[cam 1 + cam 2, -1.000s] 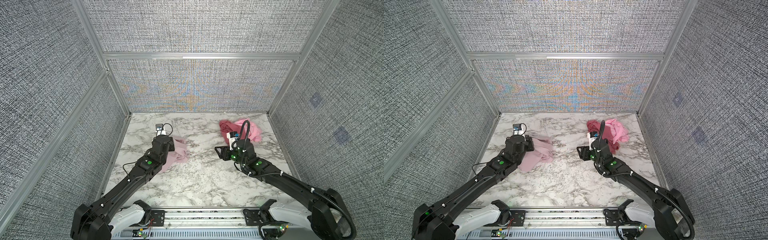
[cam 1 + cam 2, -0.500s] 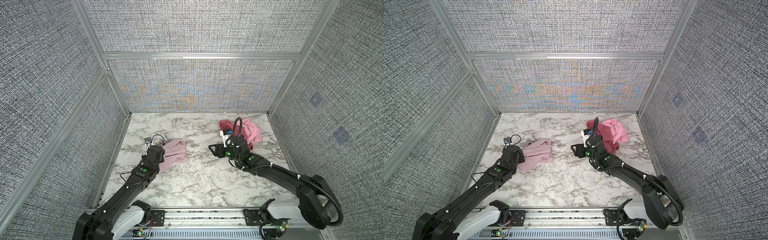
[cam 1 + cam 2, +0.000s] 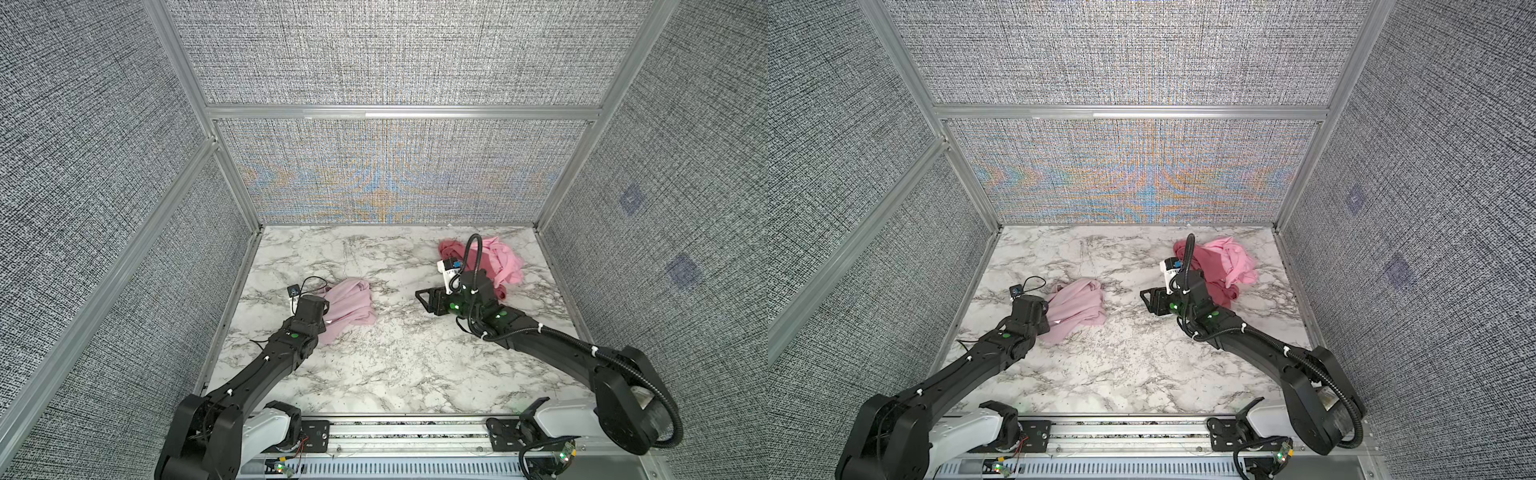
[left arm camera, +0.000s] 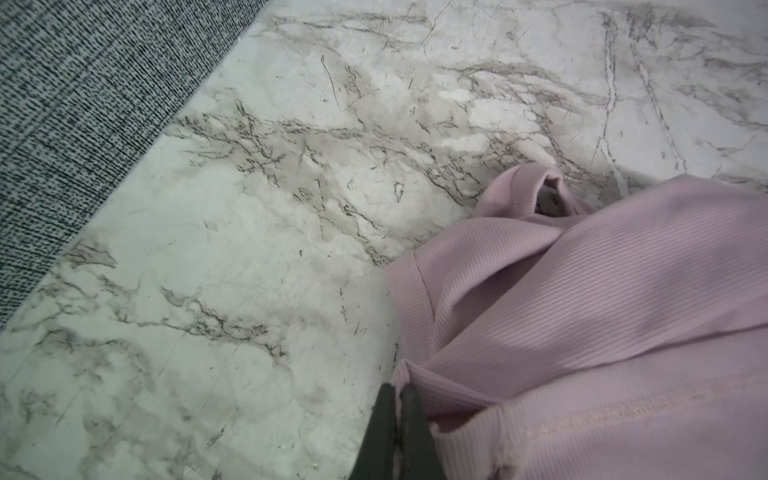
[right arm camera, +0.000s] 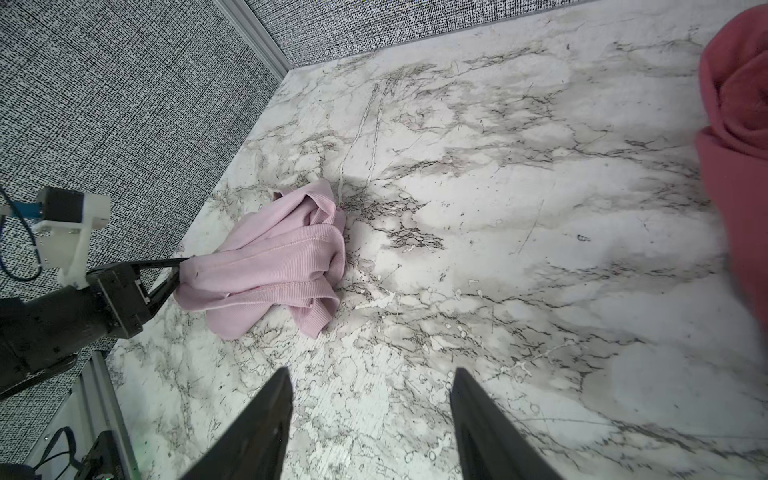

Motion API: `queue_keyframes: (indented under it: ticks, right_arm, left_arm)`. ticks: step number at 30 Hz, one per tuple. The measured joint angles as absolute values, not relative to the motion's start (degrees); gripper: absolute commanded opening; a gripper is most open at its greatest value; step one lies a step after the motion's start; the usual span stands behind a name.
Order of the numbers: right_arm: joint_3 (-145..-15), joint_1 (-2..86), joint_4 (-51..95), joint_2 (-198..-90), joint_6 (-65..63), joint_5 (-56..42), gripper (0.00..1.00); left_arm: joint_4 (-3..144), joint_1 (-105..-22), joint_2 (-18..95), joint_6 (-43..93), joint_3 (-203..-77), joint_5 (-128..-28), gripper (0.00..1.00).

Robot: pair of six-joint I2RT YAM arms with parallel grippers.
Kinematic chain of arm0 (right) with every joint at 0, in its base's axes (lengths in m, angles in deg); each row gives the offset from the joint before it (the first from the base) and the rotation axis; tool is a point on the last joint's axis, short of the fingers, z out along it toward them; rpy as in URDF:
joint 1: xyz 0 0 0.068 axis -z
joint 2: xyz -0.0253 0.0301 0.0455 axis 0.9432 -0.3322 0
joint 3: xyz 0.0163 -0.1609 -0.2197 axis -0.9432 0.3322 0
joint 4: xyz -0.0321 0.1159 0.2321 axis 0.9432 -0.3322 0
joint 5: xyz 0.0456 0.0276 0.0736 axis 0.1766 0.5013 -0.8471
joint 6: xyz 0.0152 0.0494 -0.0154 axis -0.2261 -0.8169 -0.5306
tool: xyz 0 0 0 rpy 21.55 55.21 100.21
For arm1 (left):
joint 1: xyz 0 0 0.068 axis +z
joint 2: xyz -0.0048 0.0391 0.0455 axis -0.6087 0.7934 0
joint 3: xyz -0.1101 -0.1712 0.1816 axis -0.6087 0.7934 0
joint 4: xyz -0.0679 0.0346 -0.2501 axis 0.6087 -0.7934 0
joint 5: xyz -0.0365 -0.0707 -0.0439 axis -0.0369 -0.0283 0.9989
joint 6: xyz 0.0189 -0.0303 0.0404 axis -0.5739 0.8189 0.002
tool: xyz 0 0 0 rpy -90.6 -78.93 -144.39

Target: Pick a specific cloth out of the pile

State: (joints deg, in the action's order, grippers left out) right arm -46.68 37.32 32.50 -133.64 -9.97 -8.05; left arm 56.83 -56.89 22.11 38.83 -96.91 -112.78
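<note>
The left hand (image 4: 398,395), nearly shut, pinches only a hem of the cloth (image 3: 349,305), well apart from the pile (image 3: 503,262), so a tug could slip it free; the right hand (image 5: 370,372) gapes empty.

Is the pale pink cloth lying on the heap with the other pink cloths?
No, the pale pink cloth lies alone on the marble table, well apart from the heap.

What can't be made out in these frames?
- Left gripper: tips hidden under its own wrist in both top views.
- Cloth: runs off the left wrist view's edge.
- Pile: right wrist view's edge leaves only a dark rose-red part; in both top views the right arm covers part of it.
</note>
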Motion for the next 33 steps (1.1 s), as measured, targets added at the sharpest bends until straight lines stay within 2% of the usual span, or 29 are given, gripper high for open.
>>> queue_keyframes:
  ticks: [6, 13, 22, 33]
  right_arm:
    - [-46.7, 37.3, 32.5, -133.4, -9.9, -8.0, 0.62]
    - [-46.7, 37.3, 33.0, -134.3, -9.8, -8.0, 0.62]
    - [-47.7, 37.3, 34.6, -137.3, -10.8, -9.6, 0.62]
    - [-47.6, 37.3, 35.8, -137.5, -11.9, -10.6, 0.62]
  left_arm:
    - [54.5, -56.8, 20.0, 41.5, -99.0, -109.3, 0.54]
    - [49.5, -56.8, 12.2, 44.1, -98.2, -101.7, 0.52]
    - [48.4, -56.8, 1.3, 49.4, -88.2, -94.3, 0.49]
    - [53.1, -56.8, 5.6, 51.1, -85.0, -91.9, 0.49]
